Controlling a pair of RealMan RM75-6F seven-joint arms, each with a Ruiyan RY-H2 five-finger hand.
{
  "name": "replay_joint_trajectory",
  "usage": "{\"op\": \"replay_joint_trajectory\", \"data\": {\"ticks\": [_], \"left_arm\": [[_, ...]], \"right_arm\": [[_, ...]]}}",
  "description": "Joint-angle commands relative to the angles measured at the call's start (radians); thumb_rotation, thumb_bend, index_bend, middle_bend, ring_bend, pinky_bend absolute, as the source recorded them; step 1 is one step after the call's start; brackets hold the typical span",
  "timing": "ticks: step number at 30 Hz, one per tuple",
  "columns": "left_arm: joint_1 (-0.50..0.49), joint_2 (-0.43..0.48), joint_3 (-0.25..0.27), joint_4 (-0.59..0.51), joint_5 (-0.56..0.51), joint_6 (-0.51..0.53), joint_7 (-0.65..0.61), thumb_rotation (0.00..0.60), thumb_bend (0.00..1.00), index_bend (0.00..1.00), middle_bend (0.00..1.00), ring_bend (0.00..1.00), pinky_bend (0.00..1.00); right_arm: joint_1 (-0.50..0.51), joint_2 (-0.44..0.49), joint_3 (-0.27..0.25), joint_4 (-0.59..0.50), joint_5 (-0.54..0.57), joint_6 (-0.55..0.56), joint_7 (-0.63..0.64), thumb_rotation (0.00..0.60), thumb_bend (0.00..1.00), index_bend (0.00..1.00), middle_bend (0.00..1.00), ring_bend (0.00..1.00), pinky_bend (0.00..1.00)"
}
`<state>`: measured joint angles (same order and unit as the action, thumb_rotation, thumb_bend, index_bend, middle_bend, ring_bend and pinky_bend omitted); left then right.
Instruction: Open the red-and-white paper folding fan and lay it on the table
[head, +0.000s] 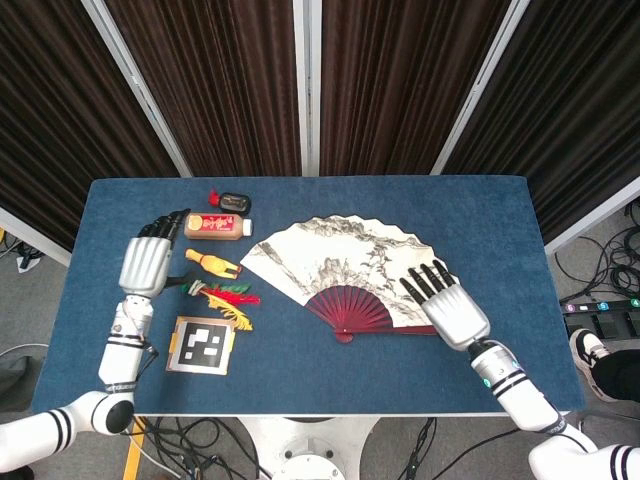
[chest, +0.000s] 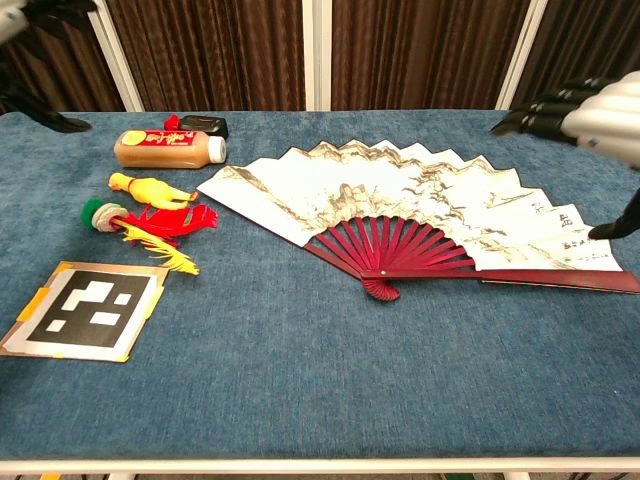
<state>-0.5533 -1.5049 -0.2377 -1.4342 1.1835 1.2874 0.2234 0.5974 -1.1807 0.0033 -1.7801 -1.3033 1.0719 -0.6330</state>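
The folding fan (head: 340, 260) (chest: 420, 205) lies spread flat on the blue table (head: 480, 215), white painted paper fanning out from dark red ribs that meet at a pivot near the table's middle. My right hand (head: 452, 308) (chest: 590, 110) hovers over the fan's right end with its fingers spread, holding nothing. My left hand (head: 148, 262) is raised at the table's left side, fingers apart and empty, clear of the fan. In the chest view only the dark fingers and part of the white back of the left hand show at the top left corner.
Left of the fan lie an orange bottle (head: 218, 226) (chest: 168, 148), a yellow rubber chicken (head: 212, 264) (chest: 150, 188), a red and yellow feathered toy (head: 228, 298) (chest: 150, 228) and a black-and-white marker card (head: 201, 345) (chest: 85, 308). A small black object (head: 234, 202) sits behind the bottle.
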Motion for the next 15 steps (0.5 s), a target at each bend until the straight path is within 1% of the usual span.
{"op": "replay_joint_trajectory", "data": {"ticks": [1,3,4,6,7,10,15], "left_arm": [[0.056,0.056,0.027,-0.011,0.033,0.042,-0.05,0.6,0.08,0.16,0.26,0.21,0.28],[0.088,0.086,0.047,-0.011,0.049,0.06,-0.074,0.6,0.08,0.18,0.26,0.21,0.26],[0.108,0.109,0.066,-0.01,0.067,0.067,-0.098,0.6,0.08,0.18,0.26,0.21,0.25],[0.143,0.139,0.089,-0.012,0.077,0.08,-0.127,0.6,0.08,0.19,0.26,0.21,0.21],[0.167,0.161,0.109,-0.014,0.093,0.09,-0.149,0.6,0.08,0.19,0.26,0.21,0.21],[0.23,0.205,0.155,-0.03,0.118,0.125,-0.194,0.6,0.08,0.19,0.26,0.21,0.2],[0.34,0.243,0.21,-0.096,0.137,0.221,-0.194,0.6,0.08,0.19,0.26,0.21,0.2]], "right_arm": [[-0.079,0.117,0.044,0.019,0.048,0.043,0.315,0.6,0.25,0.02,0.25,0.11,0.13],[-0.108,0.149,0.044,0.045,0.057,0.048,0.401,0.6,0.28,0.04,0.25,0.1,0.1],[-0.129,0.164,0.041,0.062,0.06,0.053,0.452,0.6,0.28,0.04,0.23,0.07,0.07],[-0.162,0.179,0.031,0.085,0.05,0.067,0.522,0.6,0.28,0.02,0.17,0.02,0.02],[-0.187,0.185,0.023,0.1,0.038,0.086,0.564,0.6,0.27,0.01,0.13,0.0,0.0],[-0.258,0.184,0.004,0.137,-0.006,0.173,0.628,0.6,0.27,0.0,0.08,0.0,0.0],[-0.362,0.186,-0.029,0.139,-0.07,0.299,0.691,0.6,0.27,0.0,0.08,0.0,0.0]]}}
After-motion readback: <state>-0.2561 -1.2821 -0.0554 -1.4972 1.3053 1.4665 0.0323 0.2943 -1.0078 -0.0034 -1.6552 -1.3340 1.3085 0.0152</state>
